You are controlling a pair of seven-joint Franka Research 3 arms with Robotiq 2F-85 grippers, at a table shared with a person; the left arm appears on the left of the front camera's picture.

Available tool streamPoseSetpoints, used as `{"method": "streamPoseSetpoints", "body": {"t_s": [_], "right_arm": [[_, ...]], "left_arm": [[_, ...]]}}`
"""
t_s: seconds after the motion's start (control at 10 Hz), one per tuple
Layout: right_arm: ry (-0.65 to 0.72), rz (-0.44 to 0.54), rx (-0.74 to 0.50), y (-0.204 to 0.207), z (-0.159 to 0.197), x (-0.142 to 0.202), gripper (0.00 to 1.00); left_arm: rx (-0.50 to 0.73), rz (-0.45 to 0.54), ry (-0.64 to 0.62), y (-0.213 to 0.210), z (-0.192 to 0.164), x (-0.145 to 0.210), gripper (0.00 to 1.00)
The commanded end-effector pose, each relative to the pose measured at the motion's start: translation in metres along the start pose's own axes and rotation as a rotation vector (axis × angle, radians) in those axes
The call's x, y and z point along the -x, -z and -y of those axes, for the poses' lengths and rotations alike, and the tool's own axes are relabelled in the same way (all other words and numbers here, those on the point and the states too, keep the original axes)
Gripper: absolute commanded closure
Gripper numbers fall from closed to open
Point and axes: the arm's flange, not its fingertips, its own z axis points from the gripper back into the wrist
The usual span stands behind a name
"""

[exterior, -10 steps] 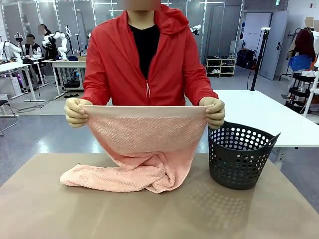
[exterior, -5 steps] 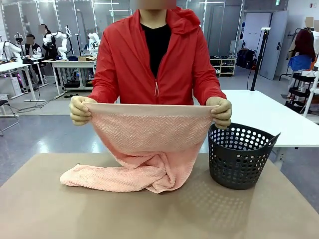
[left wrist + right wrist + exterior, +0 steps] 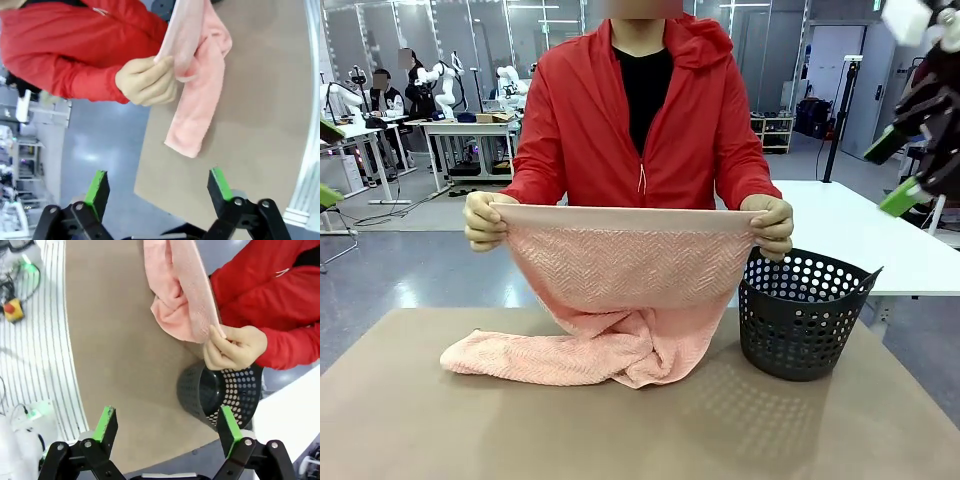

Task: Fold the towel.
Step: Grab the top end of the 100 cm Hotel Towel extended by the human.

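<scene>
1. Salmon-pink towel (image 3: 620, 270): the person across from you has its plain band pulled taut, one hand (image 3: 485, 220) on your left and the other hand (image 3: 772, 225) just above the basket rim.
2. Below that band the towel hangs down and bunches on the tan table (image 3: 620, 430), with a tail lying off toward your left.
3. On your right, the dark perforated basket (image 3: 805, 320) stands upright on the table, just beside the bunched part.
4. Your left gripper (image 3: 157, 172) has its fingers spread wide with nothing between them, up in the air by the table's left edge.
5. Your right gripper (image 3: 167, 409) is the same deal: released, empty, hovering on the basket side, well apart from the towel.
</scene>
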Motion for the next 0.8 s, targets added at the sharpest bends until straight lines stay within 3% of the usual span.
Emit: {"method": "streamPoseSetpoints", "body": {"t_s": [0.0, 0.2, 0.3, 0.4, 0.7], "right_arm": [[-0.012, -0.021, 0.026, 0.0194, 0.0014, 0.0021, 0.00], [0.006, 0.005, 0.047, 0.0263, 0.0045, -0.0002, 0.00], [-0.049, -0.016, 0.016, 0.0211, -0.0002, -0.0049, 0.00], [-0.049, -0.016, 0.016, 0.0211, -0.0002, -0.0049, 0.00], [-0.049, -0.016, 0.016, 0.0211, -0.0002, -0.0049, 0.00]], "left_arm": [[0.002, -0.014, 0.037, 0.0149, 0.0180, 0.0008, 0.00], [0.040, 0.005, 0.020, 0.0173, 0.0226, -0.0031, 0.00], [0.072, 0.043, -0.030, 0.0134, 0.0185, -0.0007, 0.00], [0.036, -0.004, 0.058, 0.0216, 0.0227, -0.0065, 0.00], [0.036, -0.004, 0.058, 0.0216, 0.0227, -0.0065, 0.00]]}}
